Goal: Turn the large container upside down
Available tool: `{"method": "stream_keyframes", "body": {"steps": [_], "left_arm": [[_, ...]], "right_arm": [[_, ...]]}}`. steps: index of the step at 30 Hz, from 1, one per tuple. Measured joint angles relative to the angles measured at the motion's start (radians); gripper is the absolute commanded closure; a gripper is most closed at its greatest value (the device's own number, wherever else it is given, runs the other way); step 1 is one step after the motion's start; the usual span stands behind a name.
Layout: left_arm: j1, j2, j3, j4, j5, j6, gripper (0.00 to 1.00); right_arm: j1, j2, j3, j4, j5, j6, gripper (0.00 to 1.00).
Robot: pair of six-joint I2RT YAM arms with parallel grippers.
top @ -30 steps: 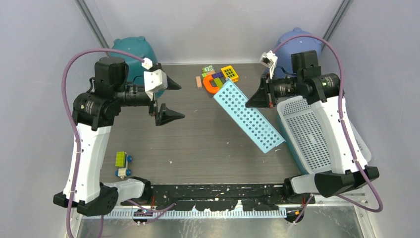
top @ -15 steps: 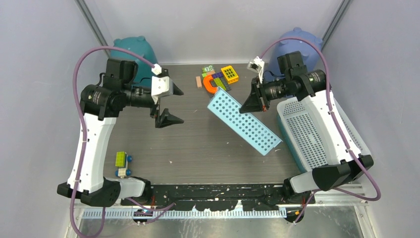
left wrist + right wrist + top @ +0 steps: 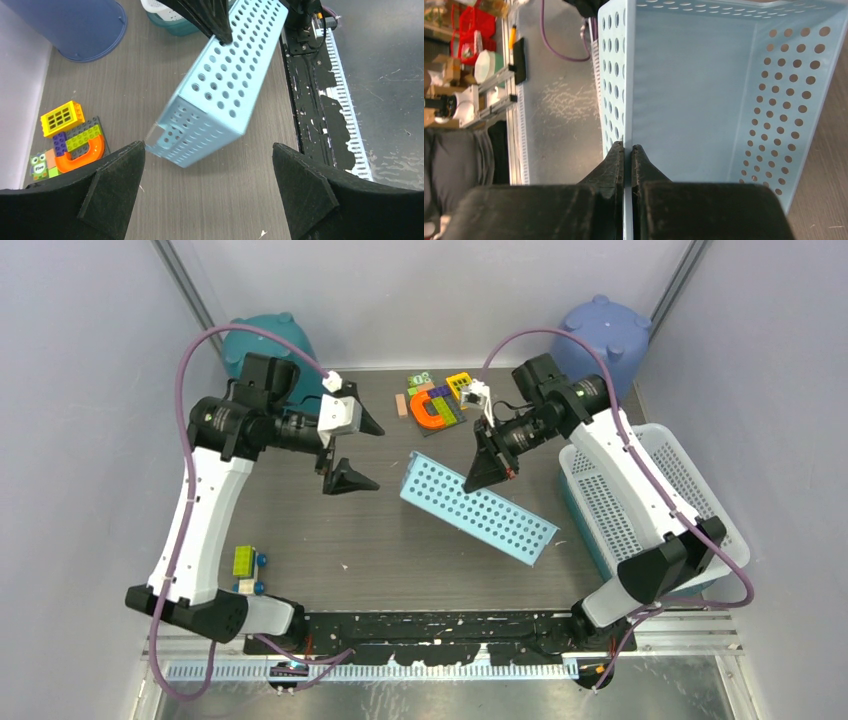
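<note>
Light-blue perforated plastic container (image 3: 478, 512), tilted over mid grey worktop (image 3: 390, 550) w/ one long wall pinched in right gripper (image 3: 480, 476), prob. mid-flip: roll wrist till opening faces down, lower gently, then release; left gripper (image 3: 372, 457) gapes wide, holding nothing.

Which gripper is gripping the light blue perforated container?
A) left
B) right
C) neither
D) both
B: the right gripper is pinched shut on a wall of the light blue container, while the left gripper hangs open, apart from it.
</note>
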Motion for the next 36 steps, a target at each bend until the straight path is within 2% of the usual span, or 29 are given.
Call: {"method": "stream_keyframes", "body": {"steps": [7,12,18,31,34,36], "left_arm": [[-0.038,0.08,-0.02,0.01,0.007,0.039,0.07],[-0.074,0.085,-0.119,0.017,0.006,0.084,0.14],[-0.082,0.085,-0.244,0.055,-0.022,0.135,0.19],[-0.082,0.073,-0.368,0.172,-0.002,0.149,0.45],[-0.082,0.067,-0.382,0.193,-0.002,0.146,0.46],[-0.082,0.062,-0.393,0.203,-0.003,0.146,0.41]], "right_arm": [[0.057,0.072,0.055,-0.14,-0.008,-0.143,0.99],[0.066,0.1,0.097,-0.228,-0.026,-0.26,0.99],[0.069,0.127,0.115,-0.25,-0.043,-0.379,0.99],[0.079,0.132,0.115,-0.276,-0.053,-0.413,0.99],[0.08,0.139,0.115,-0.279,-0.053,-0.414,0.99],[0.08,0.142,0.115,-0.28,-0.053,-0.414,0.99]]}}
